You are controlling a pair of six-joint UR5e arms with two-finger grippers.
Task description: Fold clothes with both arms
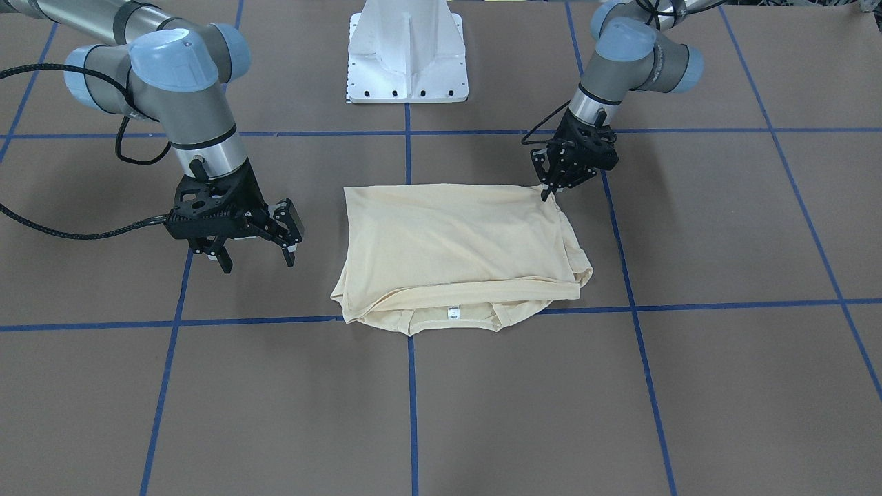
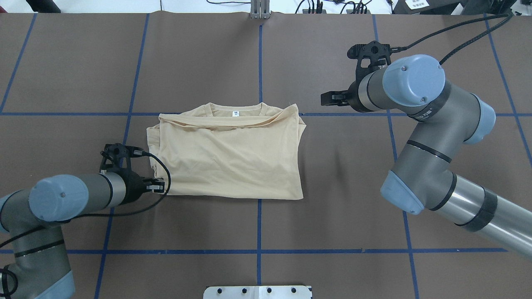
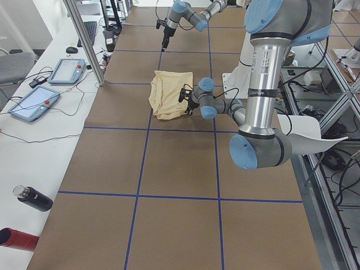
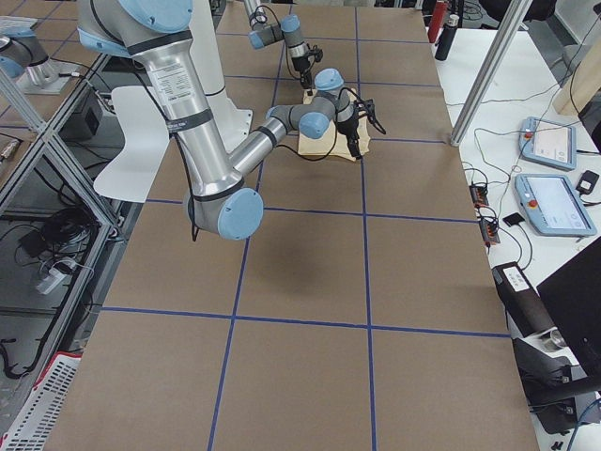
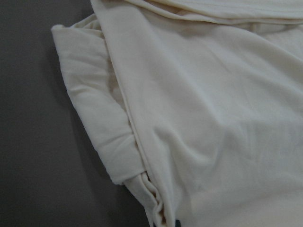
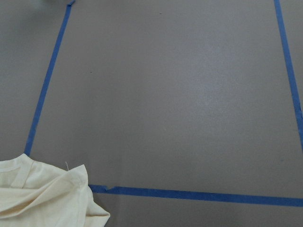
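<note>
The cream-yellow T-shirt [image 1: 458, 241] lies folded into a rough rectangle at the table's middle. Its collar and white neck label [image 2: 235, 113] are on the side away from the robot, and the print is hidden. My left gripper [image 1: 548, 193] is low at the shirt's near corner on its own side, fingers together on the fabric edge [image 2: 160, 182]. The left wrist view shows that folded edge close up [image 5: 142, 170]. My right gripper [image 1: 256, 260] is open and empty. It hovers over bare table beside the shirt's other side [image 2: 332, 97], clear of the cloth.
The white pedestal base [image 1: 408, 55] stands behind the shirt. Blue tape lines [image 1: 406, 399] grid the brown table top. In the exterior left view a side bench holds control tablets [image 3: 34, 104] and bottles [image 3: 34, 199].
</note>
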